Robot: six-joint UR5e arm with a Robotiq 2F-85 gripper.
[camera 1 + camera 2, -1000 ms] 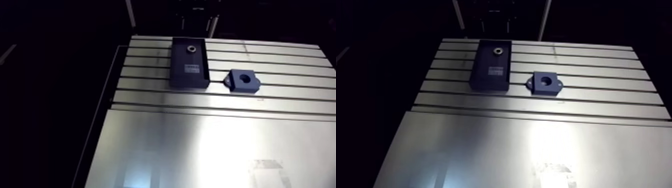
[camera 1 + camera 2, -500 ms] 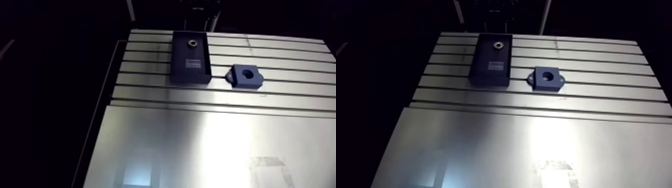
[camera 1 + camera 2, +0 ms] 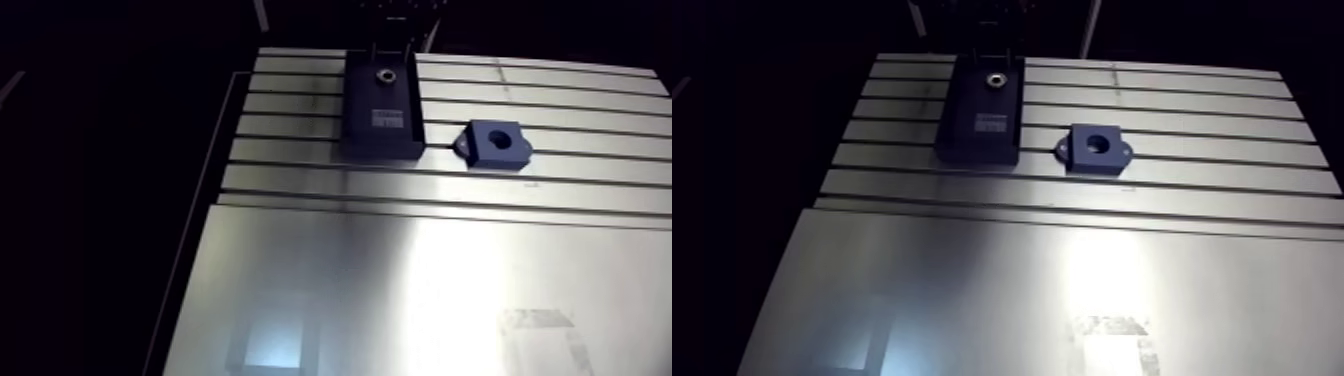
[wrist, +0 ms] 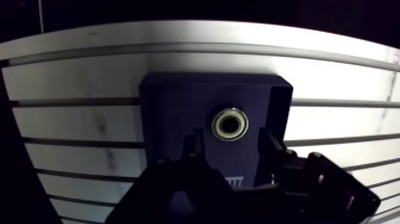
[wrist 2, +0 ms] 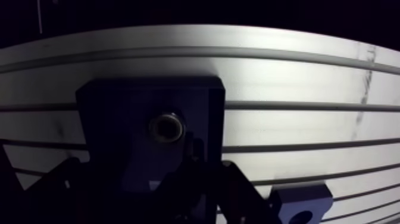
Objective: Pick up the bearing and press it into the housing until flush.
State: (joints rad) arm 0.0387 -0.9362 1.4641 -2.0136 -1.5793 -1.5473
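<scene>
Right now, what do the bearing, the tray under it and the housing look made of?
Bearing: metal, probably steel; its ring glints brightly. Tray: matte dark-blue, likely plastic; no shine. Housing: same matte dark-blue look, likely plastic too.

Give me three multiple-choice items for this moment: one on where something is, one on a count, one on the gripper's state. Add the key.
1. The bearing lies:
A. in the tray
B. in the housing
C. on the bare table

2. Dark blue things on the table:
A. one
B. two
C. four

3. The gripper is:
A. shut on the bearing
B. open
C. shut on the housing

Key:
1 A, the metal ring sits on the tray's floor.
2 B, only the tray and the housing lie there.
3 B, the fingers stand apart with the bearing just ahead of them, not gripped.
</scene>
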